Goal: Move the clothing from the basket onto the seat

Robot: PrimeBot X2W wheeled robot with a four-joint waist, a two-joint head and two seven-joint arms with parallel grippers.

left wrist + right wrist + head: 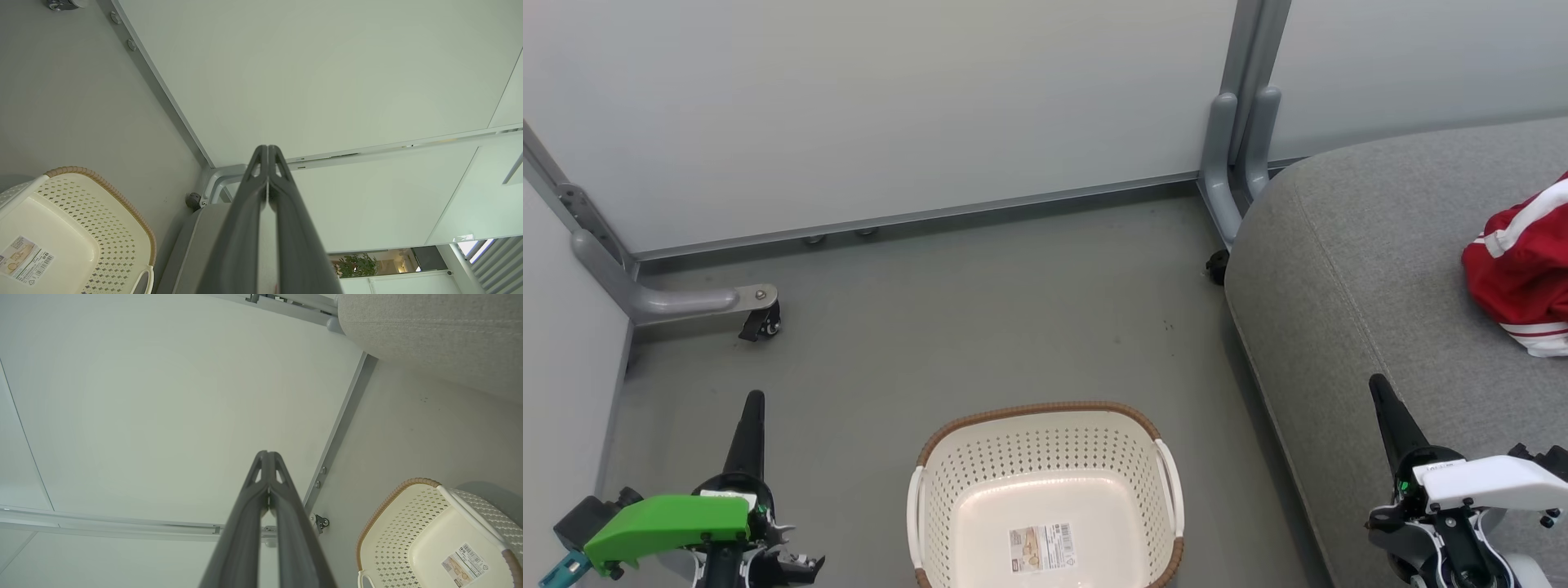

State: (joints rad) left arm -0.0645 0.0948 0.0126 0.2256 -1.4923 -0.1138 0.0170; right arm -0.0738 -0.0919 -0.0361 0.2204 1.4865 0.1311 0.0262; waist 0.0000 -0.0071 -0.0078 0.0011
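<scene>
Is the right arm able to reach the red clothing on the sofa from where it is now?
Probably yes: the right gripper is beside the sofa, shut and empty, and nothing lies between it and the clothing.

basket: cream, empty, on floor | clothing: red, crumpled on grey seat

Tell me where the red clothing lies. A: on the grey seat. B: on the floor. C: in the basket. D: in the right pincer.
A: the red clothing lies on the grey seat, and the basket holds only its sticker.
</scene>
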